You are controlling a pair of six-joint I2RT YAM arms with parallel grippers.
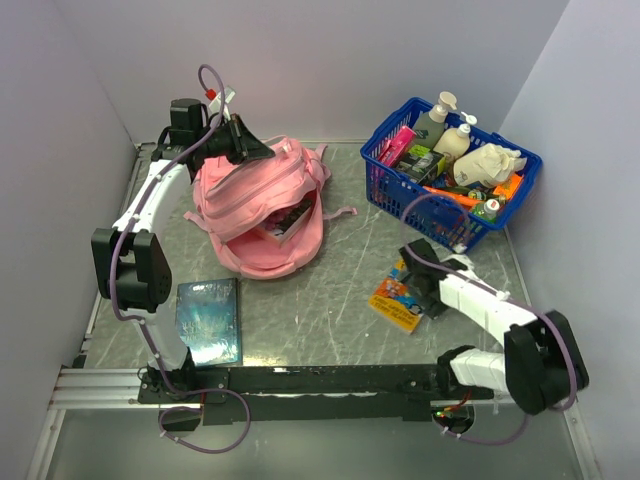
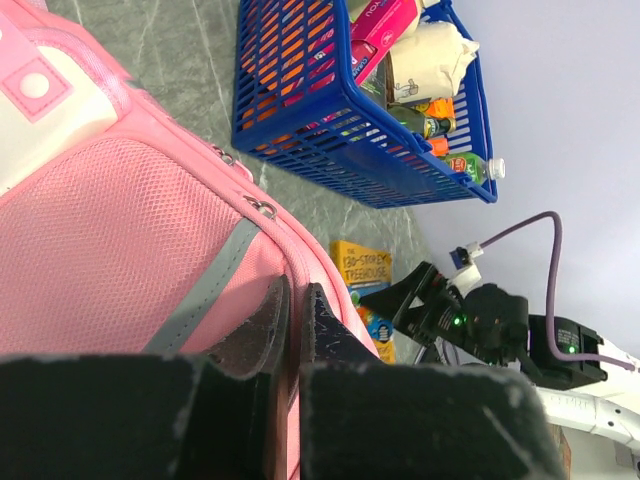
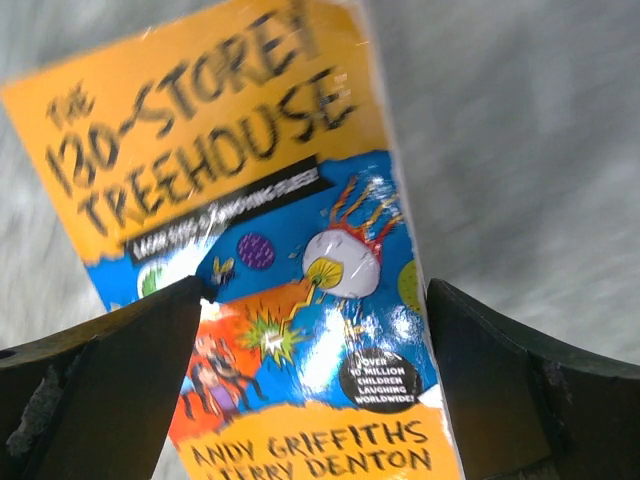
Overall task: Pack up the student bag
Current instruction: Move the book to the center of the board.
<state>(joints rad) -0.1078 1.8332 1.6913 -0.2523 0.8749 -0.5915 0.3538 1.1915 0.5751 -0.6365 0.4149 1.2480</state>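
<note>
At the back left of the counter [image 1: 335, 300], the open pink backpack [image 1: 250, 200] lies with its rim pinched in the clenched left hand [image 1: 268, 150], half hiding a book [image 1: 288, 218] inside. The released right hand [image 1: 412, 268] straddles a yellow book [image 1: 393, 300] near the crowded blue basket [image 1: 415, 200]; a blue book [image 1: 208, 320] lies apart.

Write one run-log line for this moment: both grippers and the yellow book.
left gripper: shut on student bag rim | right gripper: open over 130-Storey Treehouse book | state: book lying on table, not gripped
</note>
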